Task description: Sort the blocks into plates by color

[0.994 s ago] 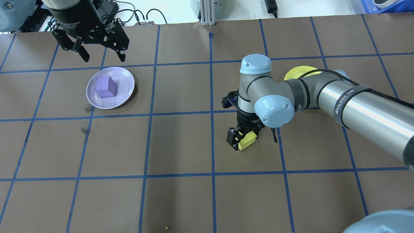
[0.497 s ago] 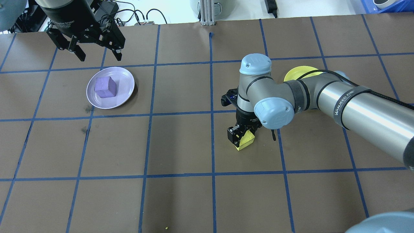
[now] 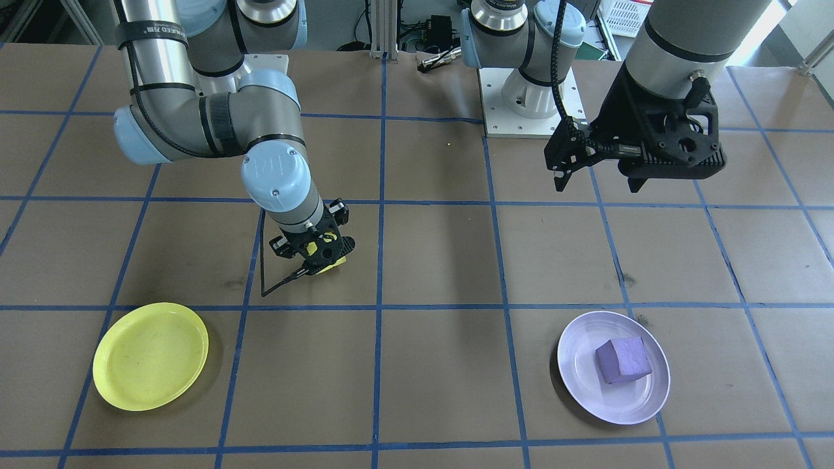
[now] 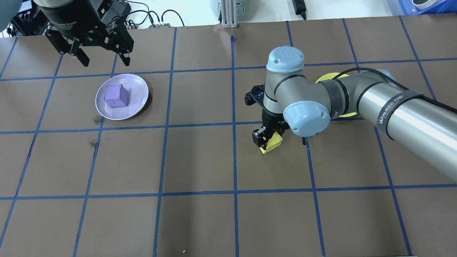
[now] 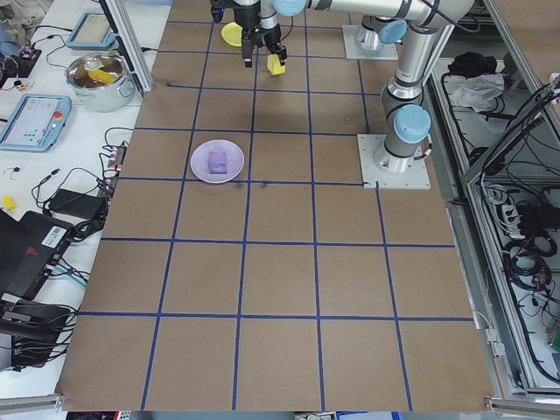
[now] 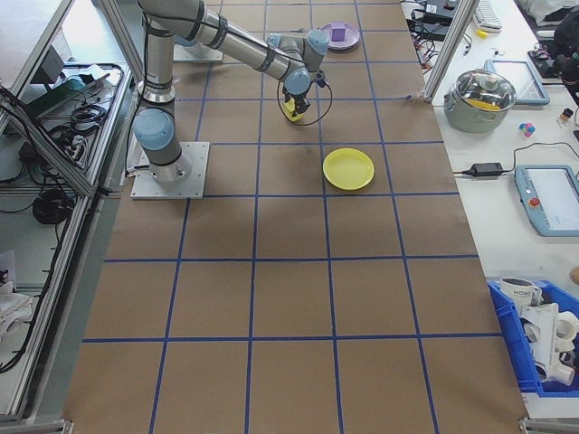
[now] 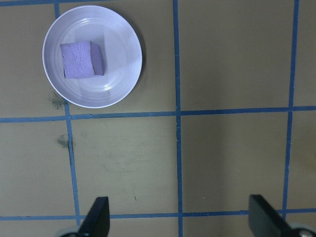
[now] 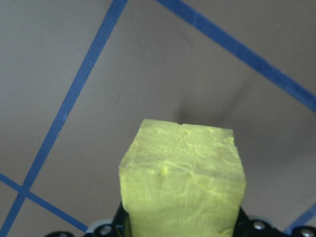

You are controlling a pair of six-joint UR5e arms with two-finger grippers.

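The yellow block (image 4: 274, 144) hangs a little above the table with my right gripper (image 4: 267, 142) shut on it; it shows in the lower middle of the right wrist view (image 8: 182, 182). Beyond it, the right arm hides most of the yellow plate (image 4: 325, 78), which shows whole in the front view (image 3: 151, 355). The purple block (image 4: 116, 96) lies in the lavender plate (image 4: 138, 91), also seen in the left wrist view (image 7: 118, 64). My left gripper (image 4: 101, 55) hovers open and empty past that plate's far edge.
Blue tape lines (image 4: 234, 125) divide the brown table into squares. A black cable (image 3: 264, 260) loops down beside the right gripper. The arm base plate (image 3: 528, 98) sits at the robot's side. A metal pot (image 6: 487, 95) and devices stand off the far edge.
My right gripper has moved away from the robot toward the yellow plate, with the yellow block held in it. My left gripper has drifted left and farther from the lavender plate.
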